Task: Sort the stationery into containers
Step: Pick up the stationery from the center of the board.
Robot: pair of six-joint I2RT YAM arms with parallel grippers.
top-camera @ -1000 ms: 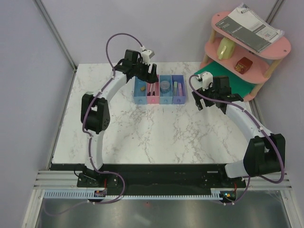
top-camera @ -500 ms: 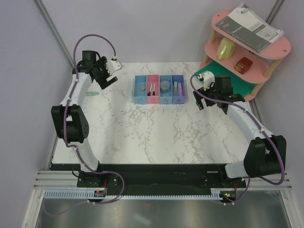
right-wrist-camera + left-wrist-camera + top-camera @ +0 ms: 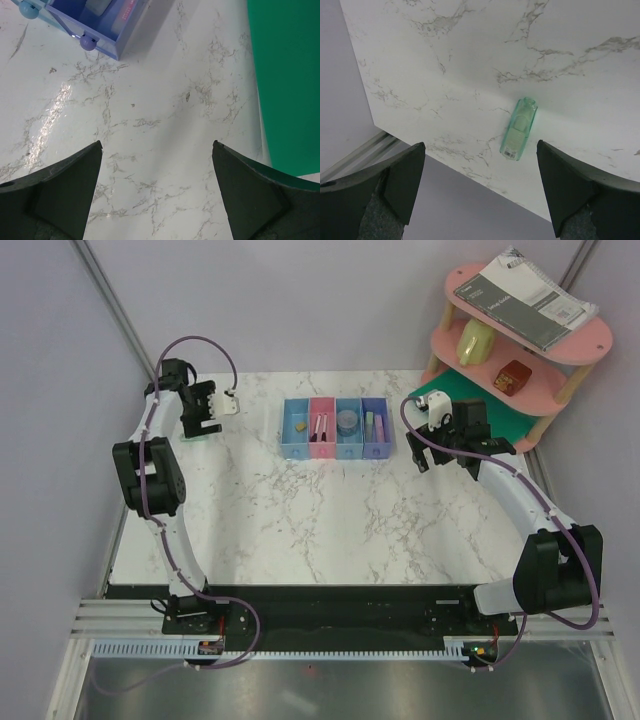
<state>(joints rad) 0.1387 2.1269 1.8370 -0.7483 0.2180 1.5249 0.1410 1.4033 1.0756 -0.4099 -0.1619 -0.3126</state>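
Top external, four joined trays (image 3: 336, 451), one pale green marker (image 3: 519, 129)

A loose pale green marker (image 3: 518, 129) lies flat on the surface close to its left edge, well apart from the trays. The joined row of four trays (image 3: 336, 451) sits far centre. The left light-blue tray holds a gold clip (image 3: 298, 424), the pink one thin pens (image 3: 320, 426), the next light-blue one a grey roll (image 3: 347, 421), and the purple-blue one two markers (image 3: 373, 424).
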